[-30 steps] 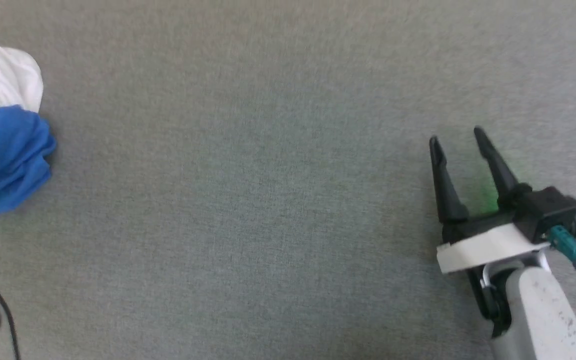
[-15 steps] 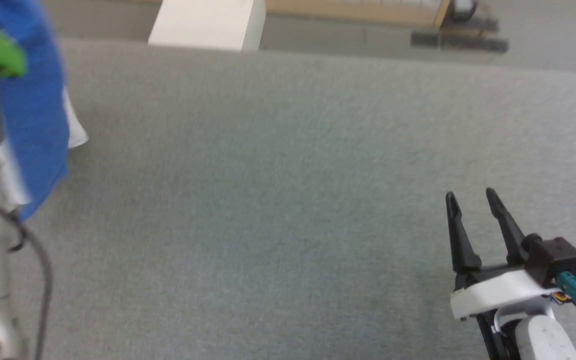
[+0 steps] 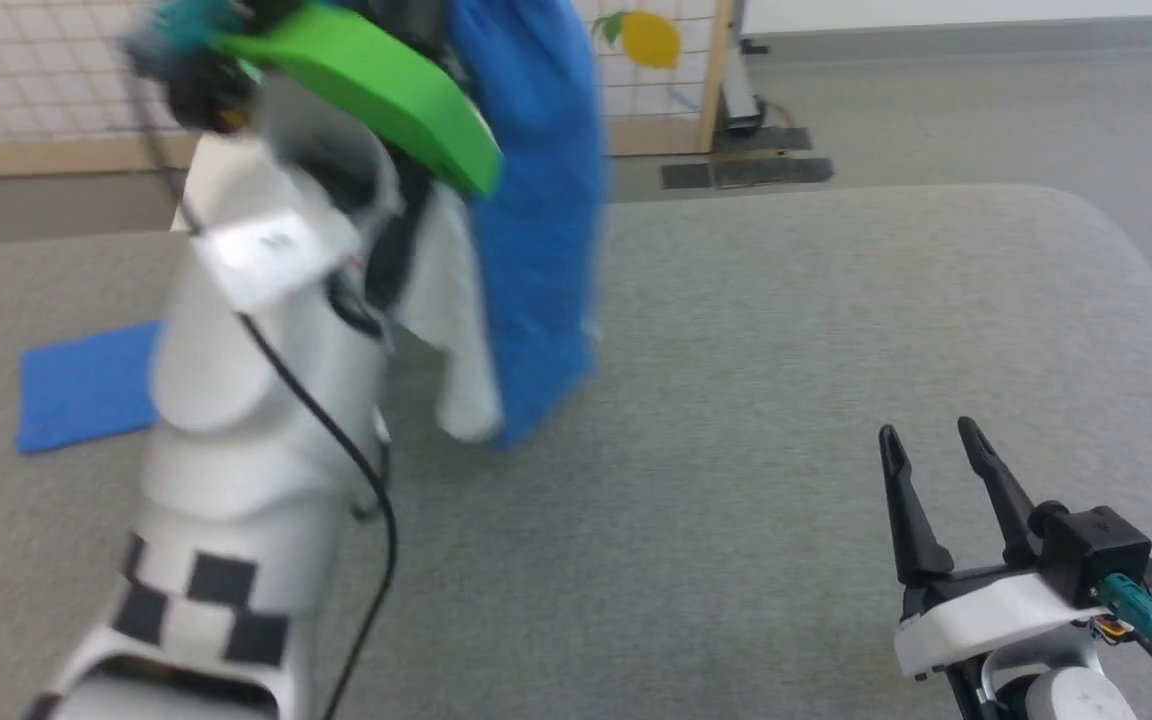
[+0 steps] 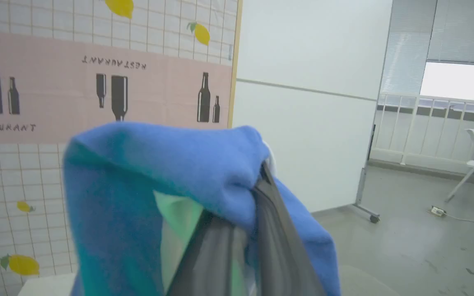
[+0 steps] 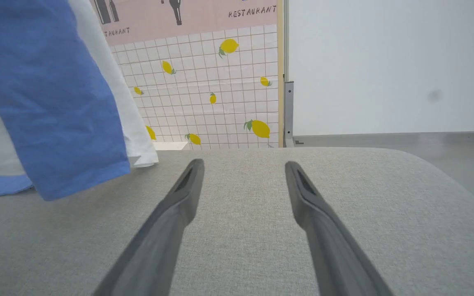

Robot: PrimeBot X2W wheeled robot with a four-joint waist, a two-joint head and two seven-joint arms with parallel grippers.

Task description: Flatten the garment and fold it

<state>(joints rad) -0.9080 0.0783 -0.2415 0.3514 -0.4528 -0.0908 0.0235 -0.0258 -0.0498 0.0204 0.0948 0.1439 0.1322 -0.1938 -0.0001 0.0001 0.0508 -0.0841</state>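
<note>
Garment (image 3: 531, 230) dangles bunched over the grey table (image 3: 786, 330), pinched by the left gripper (image 4: 261, 181), while the right gripper (image 3: 926, 430) sits spread and empty. Flattening looks barely begun; the next move likely calls for a second hold to stretch the cloth out.

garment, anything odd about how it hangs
Yes: the garment dangles in a crumpled bunch from the shut left gripper, above the grey table, not spread flat, its blue sleeve and white body twisted together.
</note>
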